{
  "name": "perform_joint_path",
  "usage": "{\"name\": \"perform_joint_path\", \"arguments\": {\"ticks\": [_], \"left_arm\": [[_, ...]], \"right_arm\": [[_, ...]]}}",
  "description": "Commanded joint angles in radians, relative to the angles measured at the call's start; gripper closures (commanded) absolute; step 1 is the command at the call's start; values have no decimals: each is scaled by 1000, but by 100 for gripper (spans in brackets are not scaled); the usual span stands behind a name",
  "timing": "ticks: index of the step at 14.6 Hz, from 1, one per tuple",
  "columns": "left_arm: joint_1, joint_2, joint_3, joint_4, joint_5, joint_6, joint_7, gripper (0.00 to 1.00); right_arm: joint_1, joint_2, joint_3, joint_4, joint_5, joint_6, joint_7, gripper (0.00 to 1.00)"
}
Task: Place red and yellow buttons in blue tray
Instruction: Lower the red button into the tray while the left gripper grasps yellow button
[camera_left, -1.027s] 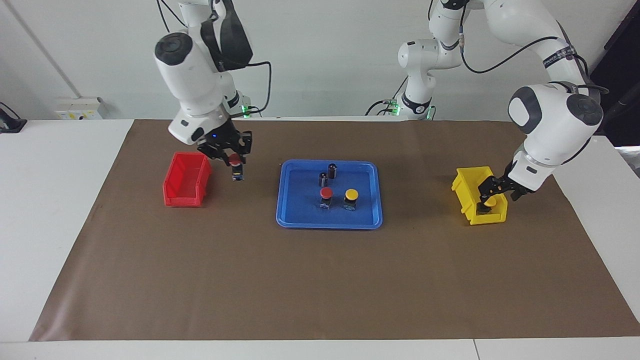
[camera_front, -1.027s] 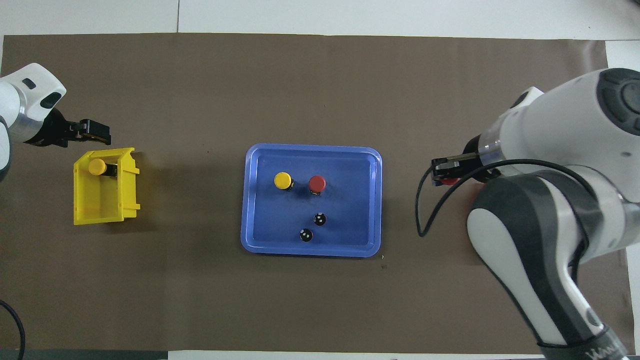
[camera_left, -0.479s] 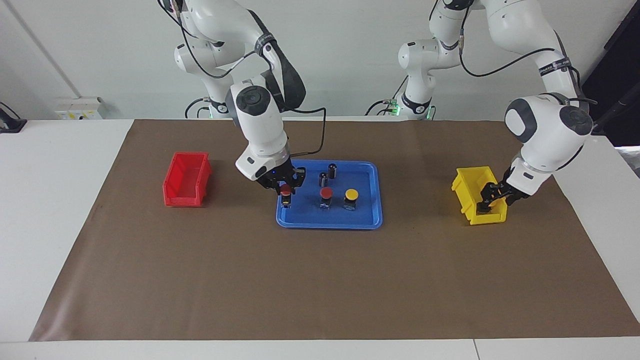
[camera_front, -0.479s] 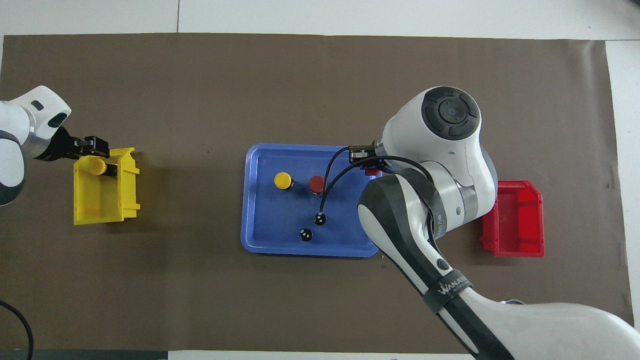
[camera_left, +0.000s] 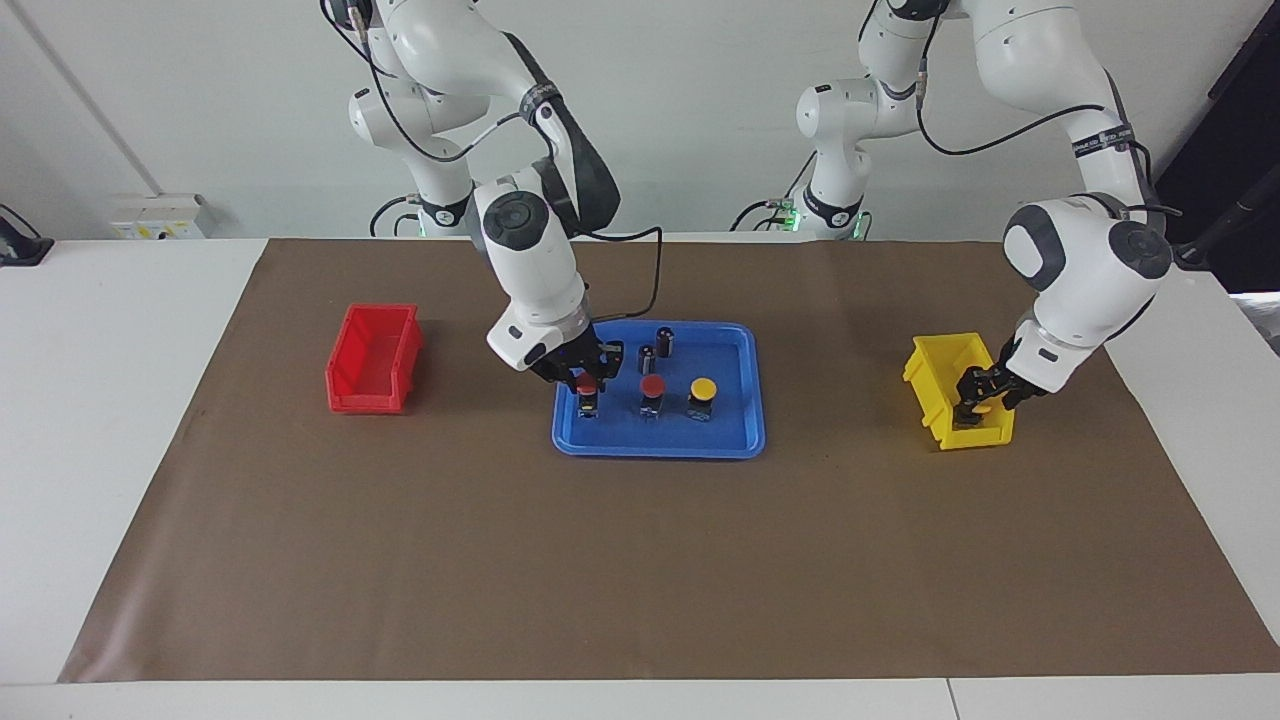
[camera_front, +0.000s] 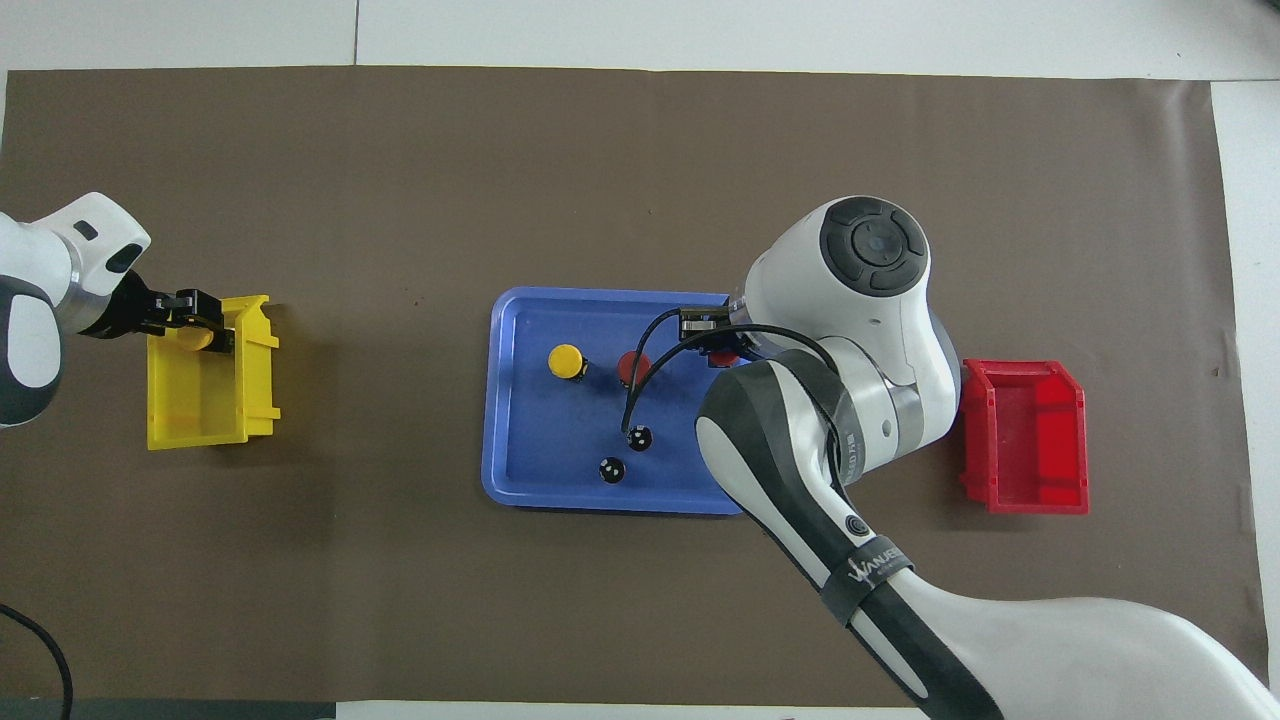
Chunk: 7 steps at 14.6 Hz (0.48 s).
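Two buttons, one red (camera_left: 652, 386) and one yellow (camera_left: 704, 387), stand in the tray (camera_left: 735, 440). Right tool (camera_left: 585, 384) grips another red button (camera_left: 587, 385) over the tray. Left tool (camera_left: 975, 402) is part open at a yellow button (camera_front: 190, 338) in the yellow bin (camera_left: 935, 385).

I see a brown mat (camera_left: 640, 560) covering most of the white table (camera_left: 120, 400). A small red bin (camera_left: 372, 358) sits toward the right arm's end, a small yellow bin (camera_left: 940, 395) toward the left arm's end. Two dark cylinders (camera_left: 656, 348) stand side by side midway between the bins.
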Motion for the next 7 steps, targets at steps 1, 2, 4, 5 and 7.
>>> {"name": "perform_joint_path", "arguments": {"ticks": [1, 2, 4, 5, 7], "left_arm": [[15, -38, -11, -54, -5, 45, 16, 29], [15, -38, -11, -56, -5, 43, 16, 30], [15, -40, -11, -62, -5, 46, 16, 33], [15, -40, -11, -62, -5, 46, 16, 35], [15, -40, -11, -62, -5, 45, 10, 57]], "right_arm": [[3, -16, -1, -36, 64, 23, 3, 80], [1, -18, -1, -47, 66, 28, 0, 80], [3, -7, -1, -51, 67, 42, -3, 79], [6, -4, -1, -58, 67, 69, -1, 79], [6, 3, -1, -64, 67, 75, -1, 79]]}}
